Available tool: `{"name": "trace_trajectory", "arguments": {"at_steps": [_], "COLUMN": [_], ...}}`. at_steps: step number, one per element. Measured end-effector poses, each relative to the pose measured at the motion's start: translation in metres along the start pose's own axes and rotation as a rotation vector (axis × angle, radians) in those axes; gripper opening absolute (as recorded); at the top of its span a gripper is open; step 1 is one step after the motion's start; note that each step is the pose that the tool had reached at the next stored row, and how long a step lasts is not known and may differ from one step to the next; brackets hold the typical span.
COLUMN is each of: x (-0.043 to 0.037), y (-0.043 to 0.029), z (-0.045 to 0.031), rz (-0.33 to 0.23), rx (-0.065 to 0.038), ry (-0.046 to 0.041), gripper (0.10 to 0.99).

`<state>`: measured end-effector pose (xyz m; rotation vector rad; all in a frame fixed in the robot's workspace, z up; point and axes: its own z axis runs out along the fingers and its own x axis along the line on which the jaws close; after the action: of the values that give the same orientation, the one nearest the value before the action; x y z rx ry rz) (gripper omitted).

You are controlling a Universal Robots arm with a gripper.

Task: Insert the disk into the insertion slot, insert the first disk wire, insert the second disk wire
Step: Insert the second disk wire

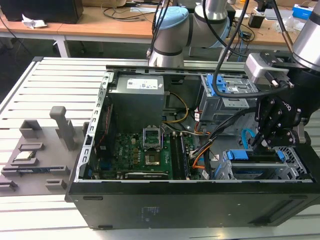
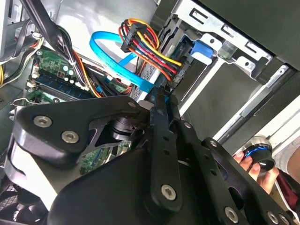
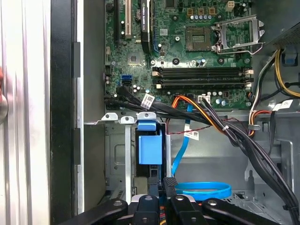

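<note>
Far on the exterior view's left lies a grey slotted fixture tray (image 1: pixel 35 150), well apart from the work. Mid-case is the green motherboard (image 1: pixel 145 155), then a black-and-orange cable bundle (image 1: pixel 210 145) running twd the drive bay.

At the exterior view's right, the silver hard drive in its bright blue plastic carrier (image 1: pixel 247 155) sits inside the silver perforated sheet-metal drive cage (image 1: pixel 296 162). The black two-finger gripper (image 1: pixel 257 142) hangs just above it. Its jaws are nearly together and seem to pinch the black plug of the flat blue data wire (image 3: pixel 204 190).

Handling, as I judge it: the wire is light, floppy and springy. The plug is small, stiff plastic w/ fragile contacts, so it's the only firm hold. Grip its flat sides, not the ribbon.

Room is tight. Sheet-metal cage edges are close, and the red-yellow-black power lead (image 2: pixel 150 47) is just beside. The clear way is straight up.
</note>
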<state>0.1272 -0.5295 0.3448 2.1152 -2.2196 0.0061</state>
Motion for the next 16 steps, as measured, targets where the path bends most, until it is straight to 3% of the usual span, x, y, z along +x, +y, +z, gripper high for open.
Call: {"name": "trace_trajectory", "arguments": {"at_steps": [16], "x": [0.0009], "y": [-0.0014], "z": [0.0077], "rz": [0.0], "rx": [0.0], "ry": [-0.0001], "gripper": [0.173]}}
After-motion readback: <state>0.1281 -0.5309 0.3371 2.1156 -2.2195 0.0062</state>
